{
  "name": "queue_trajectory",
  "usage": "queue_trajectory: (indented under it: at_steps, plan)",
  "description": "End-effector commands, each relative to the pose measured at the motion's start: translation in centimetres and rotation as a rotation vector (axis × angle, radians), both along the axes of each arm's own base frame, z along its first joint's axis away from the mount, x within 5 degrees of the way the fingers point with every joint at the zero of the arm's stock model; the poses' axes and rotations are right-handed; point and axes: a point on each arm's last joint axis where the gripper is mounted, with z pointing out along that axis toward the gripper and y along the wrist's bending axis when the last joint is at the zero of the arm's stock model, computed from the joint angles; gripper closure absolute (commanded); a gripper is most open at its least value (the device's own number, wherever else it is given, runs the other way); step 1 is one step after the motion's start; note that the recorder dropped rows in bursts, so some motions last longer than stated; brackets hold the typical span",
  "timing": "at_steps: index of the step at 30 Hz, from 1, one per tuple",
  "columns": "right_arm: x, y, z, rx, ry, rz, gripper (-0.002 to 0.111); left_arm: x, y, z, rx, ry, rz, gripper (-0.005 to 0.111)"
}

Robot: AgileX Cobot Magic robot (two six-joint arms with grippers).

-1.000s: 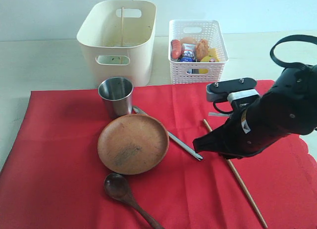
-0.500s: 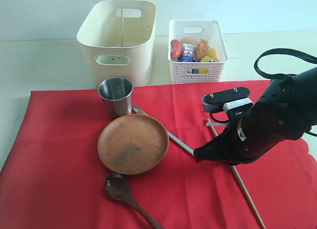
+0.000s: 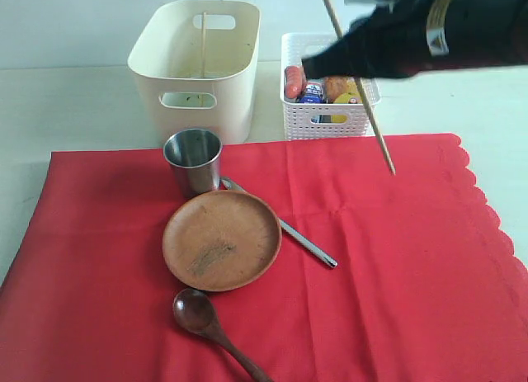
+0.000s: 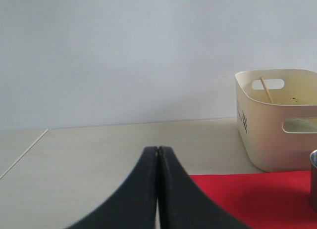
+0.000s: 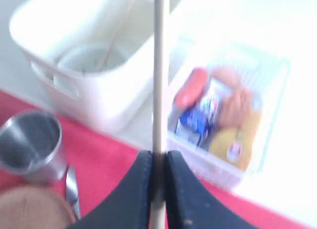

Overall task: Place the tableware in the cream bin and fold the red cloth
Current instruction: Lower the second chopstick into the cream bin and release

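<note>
You had the right gripper [image 3: 318, 66] up in the air, its black fingers [image 5: 141, 189] clenched on a thin pale wooden chopstick [image 3: 377, 130]. The stick hung clear of everything, tilted. In the exterior view its shaft crossed in front of the small white lattice basket [image 3: 326, 120] of food, and its lower end showed against the far strip of the large bright red cloth [image 3: 396, 258].

Your left gripper [image 4: 157, 155] was pressed shut on nothing, high over the bare tabletop to the left of the cloth.

The large cream plastic bin [image 3: 198, 85] stood beyond the cloth's far edge, just left of the basket. A second wooden chopstick [image 3: 203, 40] leaned upright inside it. The right wrist view showed a pale round shape in the bin's bottom, too blurred to name.

The cloth lay flat and unfolded. On it sat the steel cup [image 3: 194, 159] near the bin and the round brown wooden plate [image 3: 221, 239] just nearer than the cup. The metal table knife [image 3: 307, 243] ran out from behind the plate to the right. The dark wooden spoon [image 3: 202, 316] lay nearest.
</note>
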Motion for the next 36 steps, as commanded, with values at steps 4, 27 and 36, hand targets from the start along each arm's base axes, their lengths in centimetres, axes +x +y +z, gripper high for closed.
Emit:
queue_trajectory:
  at_steps: [4,27,36]
  plan:
    - [7.1,2.4,0.7,0.248,-0.253,0.193,0.108,-0.1,0.0,0.0,-0.002,-0.005,0.001,0.107]
    - [16.9,9.2,-5.1,0.456,-0.471,0.409,0.095,-0.1,0.0,0.0,-0.002,-0.005,0.001,0.107]
    - [16.8,9.1,-4.7,0.49,-0.366,0.344,0.048,-0.1,0.0,0.0,-0.002,-0.005,0.001,0.107]
